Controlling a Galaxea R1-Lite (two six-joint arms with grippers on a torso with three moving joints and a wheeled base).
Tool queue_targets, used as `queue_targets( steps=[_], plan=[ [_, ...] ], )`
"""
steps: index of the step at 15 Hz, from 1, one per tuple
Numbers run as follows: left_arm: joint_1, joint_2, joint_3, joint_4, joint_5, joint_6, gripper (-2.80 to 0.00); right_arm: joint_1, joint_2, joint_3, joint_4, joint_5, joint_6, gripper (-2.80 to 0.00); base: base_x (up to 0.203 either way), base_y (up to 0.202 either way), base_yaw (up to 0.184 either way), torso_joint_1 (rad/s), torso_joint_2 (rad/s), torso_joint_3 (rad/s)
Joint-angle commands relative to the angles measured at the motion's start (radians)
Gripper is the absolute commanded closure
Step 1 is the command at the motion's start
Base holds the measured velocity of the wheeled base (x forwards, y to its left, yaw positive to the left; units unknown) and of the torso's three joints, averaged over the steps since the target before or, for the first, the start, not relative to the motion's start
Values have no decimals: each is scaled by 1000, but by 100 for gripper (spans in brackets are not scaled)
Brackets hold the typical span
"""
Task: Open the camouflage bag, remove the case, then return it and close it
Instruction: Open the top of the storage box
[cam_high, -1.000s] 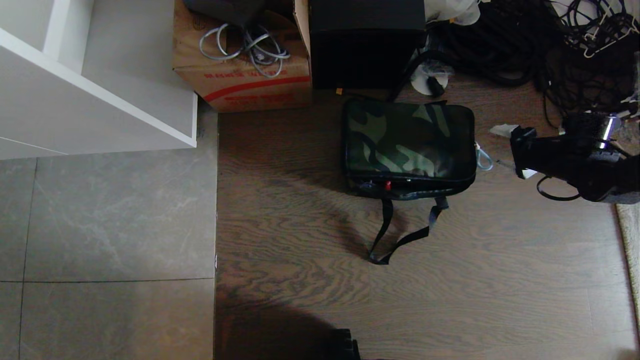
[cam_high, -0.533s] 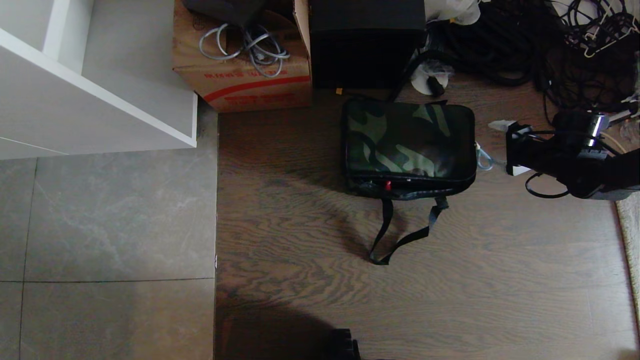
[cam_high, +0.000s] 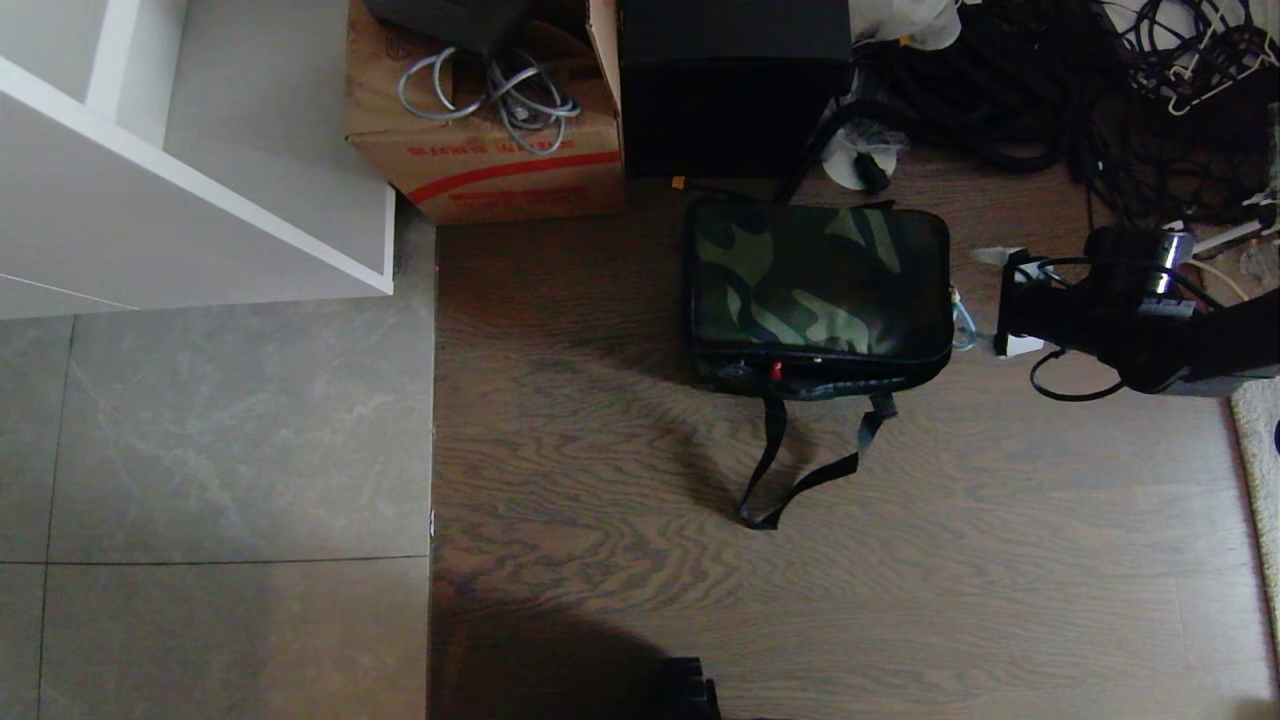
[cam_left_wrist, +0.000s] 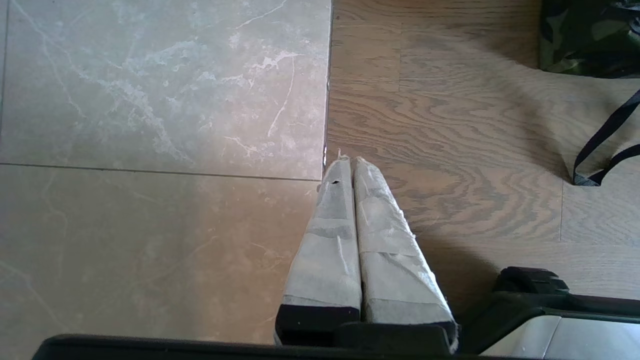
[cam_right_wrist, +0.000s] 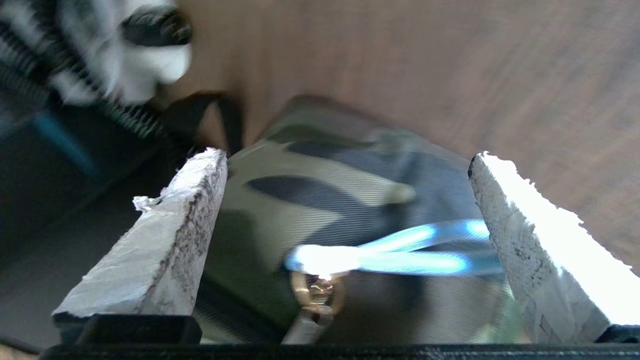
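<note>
On the wooden floor, we line up our right claw with the bag's zip loop.

Going from the left, our left claw (cam_left_wrist: 346, 165) hangs parked over the seam between tile and wood, its padded fingers pressed together, because this opening step looks like a one-arm job. The camouflage bag (cam_high: 818, 283) lies flat and zipped in front of the cardboard box (cam_high: 490, 150) and the tall black box (cam_high: 733, 85), its strap (cam_high: 808, 470) trailing toward us; the case is not in sight, presumably inside. A pale blue loop (cam_right_wrist: 400, 252) hangs at the bag's right end, and our right claw (cam_high: 1012, 303) sits just beside it, spread wide and empty, so the loop falls between the fingers (cam_right_wrist: 165, 240) ready for a pinch.
</note>
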Motion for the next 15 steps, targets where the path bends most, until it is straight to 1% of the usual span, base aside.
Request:
queue_targets(
  steps=[1,3,6,8,11,12,14,15],
  plan=[
    [0,0,11,-1,0,-1,0,2,-10,10,25,10,10,-280,0,0,0,0,0,0],
    [0,0,11,-1,0,-1,0,-6,-20,13,24,12,-2,-280,0,0,0,0,0,0],
    [0,0,11,-1,0,-1,0,-49,-25,17,28,15,-23,-280,0,0,0,0,0,0],
    [0,0,11,0,0,-1,0,-96,-39,35,49,59,-31,-280,0,0,0,0,0,0],
    [0,0,11,-1,0,-1,0,-100,-51,34,56,68,-23,-280,0,0,0,0,0,0],
    [0,0,11,-1,0,-1,0,-93,-52,38,62,66,-11,-280,0,0,0,0,0,0],
    [0,0,11,-1,0,-1,0,-71,-57,38,87,60,70,-280,0,0,0,0,0,0],
    [0,0,11,-1,0,-1,0,-58,-60,37,96,58,123,-280,0,0,0,0,0,0]
  ],
)
